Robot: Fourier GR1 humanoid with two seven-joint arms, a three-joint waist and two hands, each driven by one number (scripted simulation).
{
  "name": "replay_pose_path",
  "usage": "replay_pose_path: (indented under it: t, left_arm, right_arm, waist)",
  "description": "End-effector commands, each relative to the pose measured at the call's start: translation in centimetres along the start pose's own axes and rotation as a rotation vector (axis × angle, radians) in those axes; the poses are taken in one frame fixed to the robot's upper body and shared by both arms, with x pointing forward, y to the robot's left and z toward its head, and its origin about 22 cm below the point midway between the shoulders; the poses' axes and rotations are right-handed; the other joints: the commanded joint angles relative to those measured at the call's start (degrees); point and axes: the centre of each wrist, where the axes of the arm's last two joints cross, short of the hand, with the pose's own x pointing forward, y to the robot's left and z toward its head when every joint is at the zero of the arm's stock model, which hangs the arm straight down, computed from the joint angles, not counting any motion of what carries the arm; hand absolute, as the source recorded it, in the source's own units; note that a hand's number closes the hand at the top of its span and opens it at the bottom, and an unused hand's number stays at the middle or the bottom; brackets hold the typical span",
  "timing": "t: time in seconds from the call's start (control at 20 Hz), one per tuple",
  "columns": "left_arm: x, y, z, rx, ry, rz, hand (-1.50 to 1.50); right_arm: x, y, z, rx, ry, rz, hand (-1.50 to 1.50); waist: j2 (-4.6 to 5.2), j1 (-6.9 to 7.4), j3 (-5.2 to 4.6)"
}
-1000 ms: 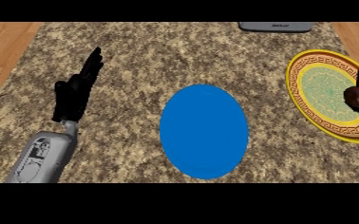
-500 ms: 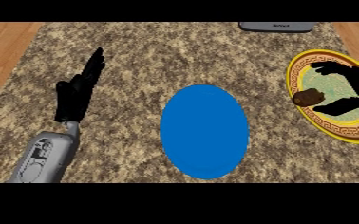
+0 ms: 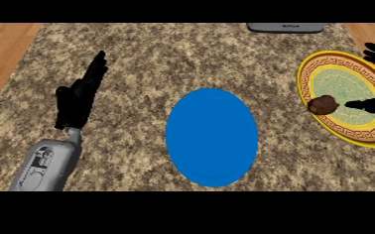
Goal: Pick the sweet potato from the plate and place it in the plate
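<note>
Overhead, a speckled granite counter [image 3: 183, 59] fills the view, edged by bands of wood at both upper corners. At its centre lies a plain blue plate [image 3: 212, 137], smooth and flat, seen as a tall oval. A yellow plate [image 3: 322, 72] with a dark patterned border and a pale green middle sits at the right edge, partly cut off. The left hand [image 3: 77, 99] rests open on its grey forearm at the left, fingers straight and pointing up, well apart from both plates. A grey object [image 3: 285, 27] lies at the top edge. Only fingertips of the right hand [image 3: 360, 104] show, just beside the sweet potato; its grip cannot be told. The sweet potato [image 3: 322, 104], a small brown lumpy nub, sits on the yellow plate's left rim, too rounded to judge its long axis.
</note>
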Motion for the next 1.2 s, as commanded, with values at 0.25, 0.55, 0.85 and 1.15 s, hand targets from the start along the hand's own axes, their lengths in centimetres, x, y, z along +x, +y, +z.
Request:
replay_pose_path:
  t: [0.25,0.55,0.85,1.15]
  left_arm:
    - [-0.3,0.6,-0.2,0.003,0.001,0.000,0.00]
    - [0.1,-0.4,-0.3,0.000,-0.009,-0.001,0.00]
    - [-0.1,-1.2,0.5,-0.015,-0.015,-0.001,0.00]
    - [0.8,-1.3,0.2,-0.014,-0.030,0.012,0.00]
  right_arm:
    - [-0.5,-9.9,7.5,-0.245,0.043,-0.150,-1.50]
    - [0.0,-13.3,10.7,-0.230,0.064,-0.185,-1.50]
    - [-0.2,-13.8,11.9,-0.237,0.074,-0.133,-1.50]
    - [0.1,-14.8,12.9,-0.242,0.086,-0.158,-1.50]
  waist:
    - [0.42,-0.24,0.17]
    - [0.69,-0.07,0.35]
    - [0.90,0.97,0.60]
    - [0.89,0.99,0.73]
